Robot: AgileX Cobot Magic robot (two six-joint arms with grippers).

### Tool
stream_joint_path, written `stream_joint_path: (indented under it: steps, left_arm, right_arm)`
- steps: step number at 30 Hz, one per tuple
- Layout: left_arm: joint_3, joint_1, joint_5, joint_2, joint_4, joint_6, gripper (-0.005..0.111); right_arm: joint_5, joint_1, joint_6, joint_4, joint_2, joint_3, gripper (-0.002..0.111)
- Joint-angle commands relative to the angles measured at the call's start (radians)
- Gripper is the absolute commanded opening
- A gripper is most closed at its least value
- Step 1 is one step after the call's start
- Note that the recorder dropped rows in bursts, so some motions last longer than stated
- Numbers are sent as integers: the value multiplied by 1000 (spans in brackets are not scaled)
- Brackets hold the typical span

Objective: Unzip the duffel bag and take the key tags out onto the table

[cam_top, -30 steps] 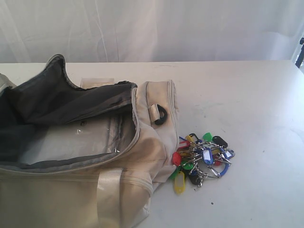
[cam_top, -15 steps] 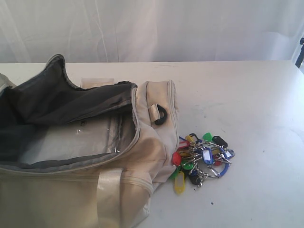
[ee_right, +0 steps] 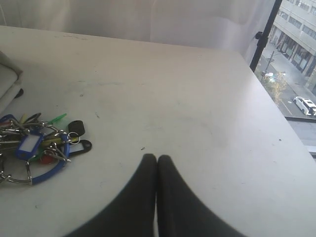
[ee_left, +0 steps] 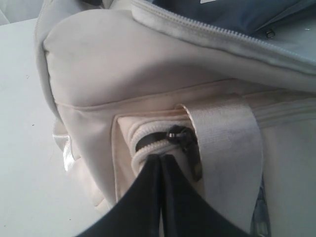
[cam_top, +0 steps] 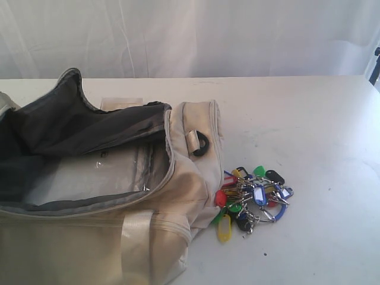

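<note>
1. The duffel bag (cam_top: 178, 178) sits on the left side of the table (cam_top: 309, 130). Its main zip is wide open and you can see the dark grey lining.
2. The key tags (cam_top: 252, 199) are out on the tabletop, a colourful clump just beside the bag's end, near the black D-ring (cam_top: 200, 145).
3. Left gripper (ee_left: 161, 158): fingers almost together, probably pinching something thin. The tips are right up by the side pocket's zipper pull (ee_left: 180, 137), next to a white strap (ee_left: 227, 148). Can't tell if they actually touch it.
4. Right gripper (ee_right: 157, 159): pressed together and empty, over bare table, with the key tags near it.
</note>
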Motion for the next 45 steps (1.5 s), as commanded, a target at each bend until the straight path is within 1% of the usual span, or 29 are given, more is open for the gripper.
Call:
stream_joint_path:
  steps: [1, 24, 30, 45]
  left_arm:
    - [3, -6, 1, -5, 1, -8, 0]
    - [3, -6, 1, -5, 1, -8, 0]
    - [3, -6, -2, -5, 1, -63, 0]
    - [3, -6, -20, -5, 1, -56, 0]
  right_arm:
    - [-9, -6, -1, 5, -5, 3, 0]
    - [-9, -6, -1, 5, -5, 3, 0]
    - [-9, -6, -1, 5, -5, 3, 0]
    - [-9, -6, -1, 5, -5, 3, 0]
